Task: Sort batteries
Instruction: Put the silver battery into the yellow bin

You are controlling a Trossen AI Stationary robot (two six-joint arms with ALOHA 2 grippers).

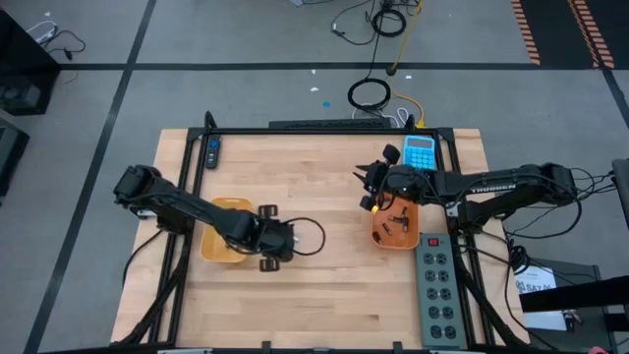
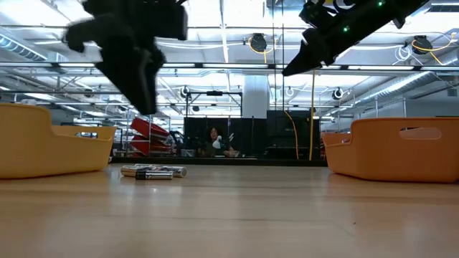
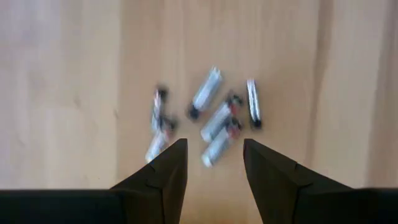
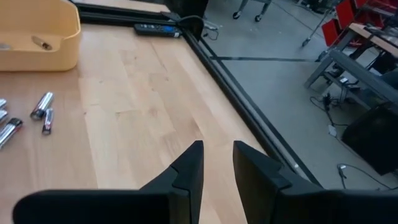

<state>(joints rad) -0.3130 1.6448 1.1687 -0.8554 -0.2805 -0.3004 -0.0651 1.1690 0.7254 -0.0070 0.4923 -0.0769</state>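
Observation:
Several silvery batteries [image 3: 214, 118] with dark ends lie loose on the wooden table, some touching; they also show in the low view [image 2: 153, 171] and the right wrist view [image 4: 42, 106]. My left gripper [image 3: 214, 149] hangs open above them, fingers pointing down, touching nothing [image 1: 277, 239]. The yellow tray [image 1: 224, 228] sits partly under the left arm, with at least two batteries inside. The orange tray [image 1: 396, 226] holds a few dark batteries [image 1: 393, 220]. My right gripper [image 1: 371, 189] hovers high beside that tray's far left corner, open with a narrow gap [image 4: 217, 158].
A blue calculator-like device [image 1: 421, 152] lies at the far edge behind the orange tray. A grey power strip [image 1: 437, 285] runs along the table's right side, and a dark remote [image 1: 213, 150] sits at the far left. Bare wood lies between the trays and toward the near edge.

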